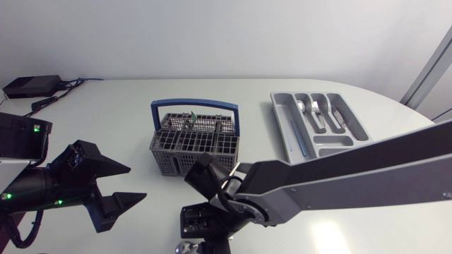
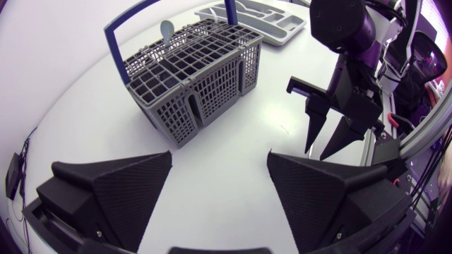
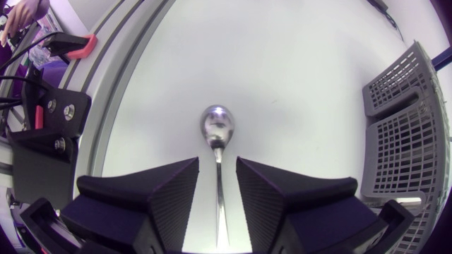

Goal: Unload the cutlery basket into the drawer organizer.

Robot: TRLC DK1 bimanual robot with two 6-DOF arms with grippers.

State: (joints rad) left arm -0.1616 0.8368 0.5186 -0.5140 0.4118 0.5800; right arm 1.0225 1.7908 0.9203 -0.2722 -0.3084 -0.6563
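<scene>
— While your left gripper (image 1: 137,183) gapes empty near the cutlery basket (image 1: 180,164), what has your right gripper (image 3: 217,161) got?
— Nothing yet; it is partly open around a spoon (image 3: 216,127), bowl pointing ahead, on the basket's near side.
— And the drawer organizer (image 1: 332,151)?
— Well right of the basket, apart from both grippers; cutlery (image 1: 316,111) lies in its compartments.
</scene>
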